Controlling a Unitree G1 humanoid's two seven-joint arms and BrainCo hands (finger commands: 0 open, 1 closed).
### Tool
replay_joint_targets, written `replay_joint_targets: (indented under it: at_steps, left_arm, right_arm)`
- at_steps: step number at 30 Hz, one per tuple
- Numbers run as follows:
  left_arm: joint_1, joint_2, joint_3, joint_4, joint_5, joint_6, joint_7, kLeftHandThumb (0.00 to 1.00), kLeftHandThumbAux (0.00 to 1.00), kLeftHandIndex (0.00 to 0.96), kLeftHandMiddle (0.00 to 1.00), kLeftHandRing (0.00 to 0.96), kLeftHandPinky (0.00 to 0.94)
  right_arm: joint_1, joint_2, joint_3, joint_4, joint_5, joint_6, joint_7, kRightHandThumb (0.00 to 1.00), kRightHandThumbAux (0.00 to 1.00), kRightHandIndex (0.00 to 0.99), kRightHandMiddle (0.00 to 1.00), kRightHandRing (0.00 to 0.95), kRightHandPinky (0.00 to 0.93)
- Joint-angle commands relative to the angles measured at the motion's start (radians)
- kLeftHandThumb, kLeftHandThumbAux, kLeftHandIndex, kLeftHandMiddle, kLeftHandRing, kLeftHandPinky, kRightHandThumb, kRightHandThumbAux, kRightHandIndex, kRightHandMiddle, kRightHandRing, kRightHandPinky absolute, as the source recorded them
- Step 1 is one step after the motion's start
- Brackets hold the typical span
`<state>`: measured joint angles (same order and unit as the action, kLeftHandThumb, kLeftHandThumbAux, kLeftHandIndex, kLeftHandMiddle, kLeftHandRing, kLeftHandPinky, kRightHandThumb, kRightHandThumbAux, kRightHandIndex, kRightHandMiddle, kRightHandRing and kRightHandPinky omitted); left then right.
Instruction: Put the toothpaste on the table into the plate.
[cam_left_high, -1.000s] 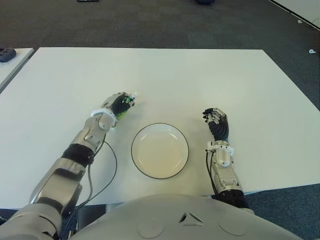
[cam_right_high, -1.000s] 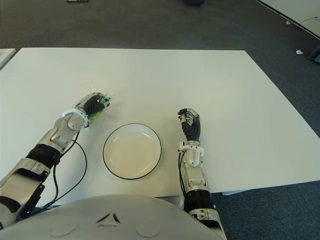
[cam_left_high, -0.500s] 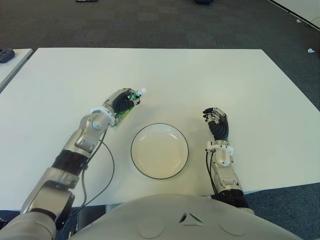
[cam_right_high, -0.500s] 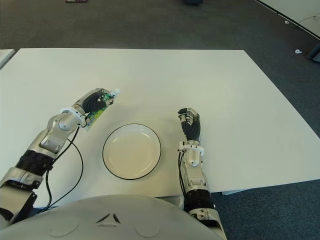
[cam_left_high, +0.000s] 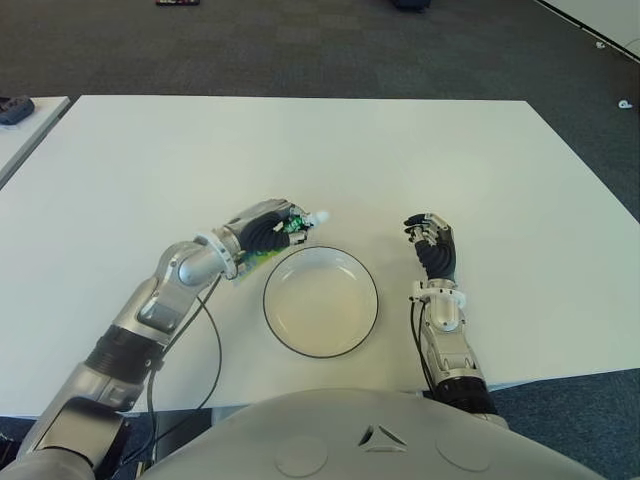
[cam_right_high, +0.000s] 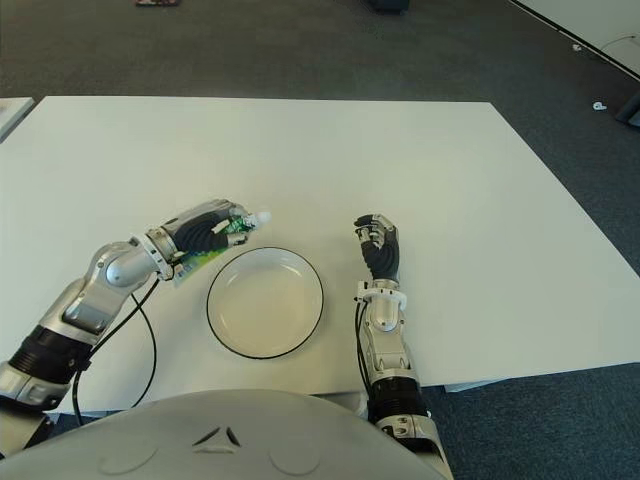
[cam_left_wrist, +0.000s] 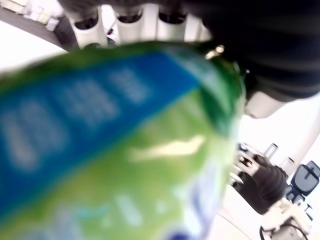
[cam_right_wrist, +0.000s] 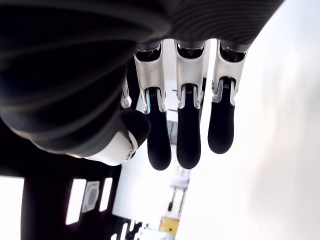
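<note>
Showing as a smooth, matt white counter (cam_left_high: 400, 150), with no grain or pattern. Lying around it, a dark grey carpet floor (cam_left_high: 300, 50), rough and speckled. Looking glazed and faintly glossy, a cream plate (cam_left_high: 321, 300) with a thin dark rim line. Gleaming in the left wrist view, a soft plastic toothpaste tube (cam_left_wrist: 125, 150), glossy green and blue, with a white plastic cap (cam_left_high: 321, 215). Appearing as matt black ribbed rubber over silvery metal joints, the left hand (cam_left_high: 265, 228) gripping that tube. Showing the same black rubbery fingertips (cam_right_wrist: 189, 135) and brushed metal knuckles, the right hand (cam_left_high: 433, 245), holding nothing.
</note>
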<state>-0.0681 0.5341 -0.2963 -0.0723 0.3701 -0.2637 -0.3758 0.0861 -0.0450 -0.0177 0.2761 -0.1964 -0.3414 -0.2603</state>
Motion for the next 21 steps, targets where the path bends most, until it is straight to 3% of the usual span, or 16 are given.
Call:
replay_joint_targets:
  at_steps: [1, 21]
  left_arm:
    - [0.004, 0.037, -0.008, -0.012, -0.011, 0.004, -0.078, 0.711, 0.718, 0.440, 0.832, 0.813, 0.792]
    - [0.019, 0.079, -0.077, -0.062, -0.048, -0.050, -0.281, 0.706, 0.718, 0.439, 0.812, 0.790, 0.755]
  right_arm:
    - [-0.010, 0.004, 0.001, 0.009, 0.003, 0.009, 0.005, 0.708, 0.730, 0.422, 0.474, 0.473, 0.491]
    - [-0.015, 0.011, -0.001, 0.013, 0.004, 0.006, 0.001, 0.709, 0.730, 0.422, 0.475, 0.481, 0.499]
